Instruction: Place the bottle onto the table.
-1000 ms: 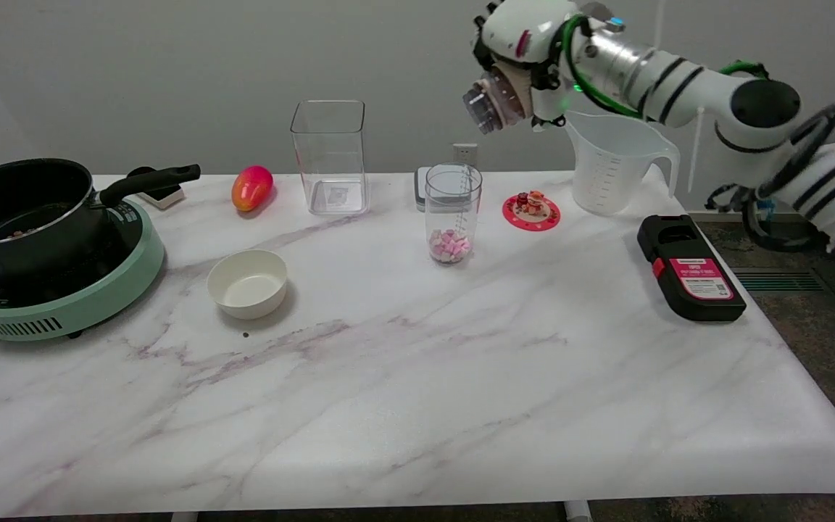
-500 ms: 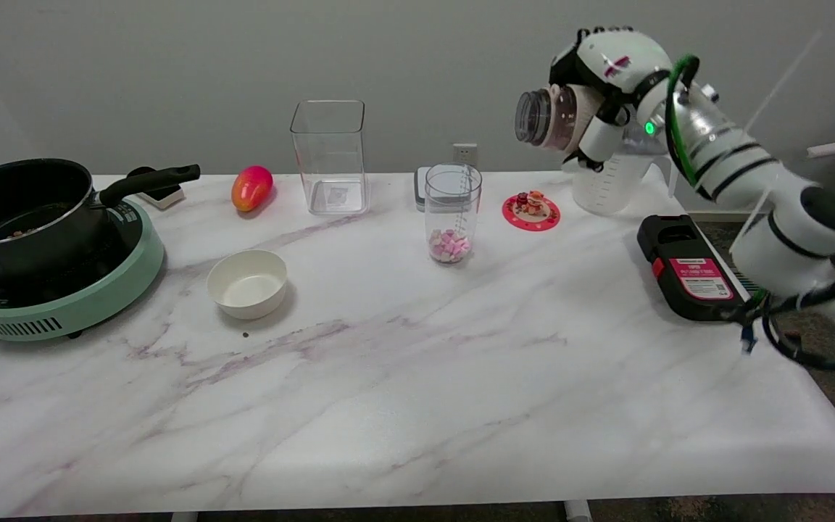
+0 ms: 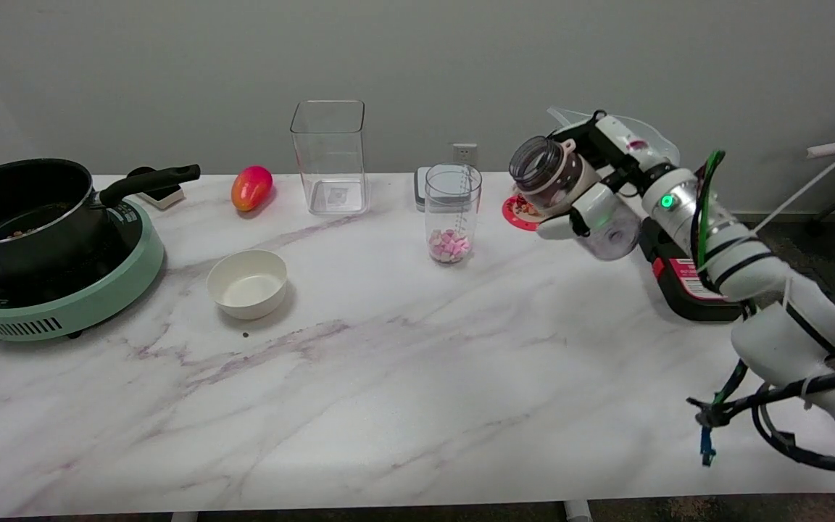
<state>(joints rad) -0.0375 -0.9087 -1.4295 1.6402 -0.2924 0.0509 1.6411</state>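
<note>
My right hand (image 3: 599, 192) grips a clear bottle (image 3: 570, 196) with an open mouth and a pale label, tilted so the mouth points up and to the left. The bottle hangs above the marble table (image 3: 388, 377) at the right, its rounded base lowest, just left of the black device. Its fingers wrap around the bottle's middle. A clear measuring tumbler (image 3: 452, 214) with pink and white pieces stands to the bottle's left.
A black device with a red label (image 3: 693, 283) lies behind the arm. A red coaster with small figures (image 3: 517, 210) sits behind the bottle, a measuring jug behind the hand. Further left are a clear square container (image 3: 329, 156), a white bowl (image 3: 248, 283), a mango (image 3: 251, 187) and a pot on a green cooker (image 3: 40, 239).
The right arm has swung down and to the right, carrying the bottle down to just above the table. The bottle's mouth has turned from downward to upward.
</note>
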